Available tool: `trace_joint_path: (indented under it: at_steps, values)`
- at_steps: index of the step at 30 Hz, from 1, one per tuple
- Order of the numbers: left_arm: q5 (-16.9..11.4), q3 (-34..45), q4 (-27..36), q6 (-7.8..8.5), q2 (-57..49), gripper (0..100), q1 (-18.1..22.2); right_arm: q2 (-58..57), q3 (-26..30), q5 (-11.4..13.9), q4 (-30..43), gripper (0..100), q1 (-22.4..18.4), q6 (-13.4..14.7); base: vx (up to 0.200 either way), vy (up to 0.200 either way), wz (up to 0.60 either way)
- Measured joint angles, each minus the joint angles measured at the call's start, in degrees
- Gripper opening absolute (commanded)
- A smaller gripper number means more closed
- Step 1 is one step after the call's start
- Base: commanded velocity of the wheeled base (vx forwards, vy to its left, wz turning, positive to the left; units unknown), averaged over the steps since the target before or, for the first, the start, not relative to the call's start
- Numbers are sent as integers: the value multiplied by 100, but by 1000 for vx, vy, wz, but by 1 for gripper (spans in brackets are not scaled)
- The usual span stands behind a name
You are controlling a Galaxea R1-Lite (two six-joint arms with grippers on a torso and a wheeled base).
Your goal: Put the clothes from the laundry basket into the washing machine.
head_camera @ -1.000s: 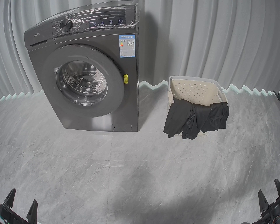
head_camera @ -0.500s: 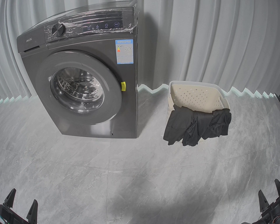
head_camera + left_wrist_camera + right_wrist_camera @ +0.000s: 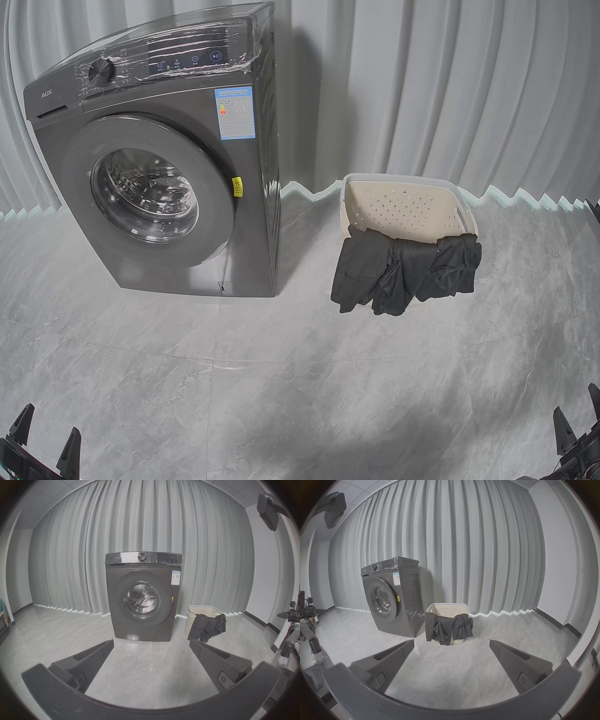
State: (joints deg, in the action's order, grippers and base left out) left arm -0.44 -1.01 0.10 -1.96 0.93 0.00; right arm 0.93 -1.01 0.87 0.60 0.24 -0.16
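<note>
A dark grey washing machine (image 3: 156, 169) stands on the floor at the back left, its round door (image 3: 145, 195) shut. To its right sits a cream laundry basket (image 3: 406, 203) with dark clothes (image 3: 403, 269) draped over its front rim. The machine (image 3: 142, 595), the basket (image 3: 195, 609) and the clothes (image 3: 207, 627) also appear in the left wrist view, as do the machine (image 3: 392, 595), the basket (image 3: 447, 608) and the clothes (image 3: 447, 628) in the right wrist view. My left gripper (image 3: 151, 644) and right gripper (image 3: 451, 644) are open, empty, low and far from both.
Pale pleated curtains (image 3: 437, 87) hang behind the machine and basket. Grey tiled floor (image 3: 300, 387) stretches wide between me and them. A wall with a dark baseboard (image 3: 553, 622) runs along the right side of the room.
The whole head view has shifted: the machine and basket now sit further left and slightly lower in the picture, so the camera moved. Both grippers look unchanged.
</note>
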Motion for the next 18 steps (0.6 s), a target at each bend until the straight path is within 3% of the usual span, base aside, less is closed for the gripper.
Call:
trace_joint_path:
  at_steps: [3,6,18]
  values:
    - [0,0,0,2,0,100,0,0,0,0,2,100,0,0,0,0,0]
    - [-7,0,0,5,0,100,0,0,0,13,9,100,0,-11,0,0,-600]
    - [-2,0,0,5,0,100,0,0,0,17,2,100,0,-17,0,0,0]
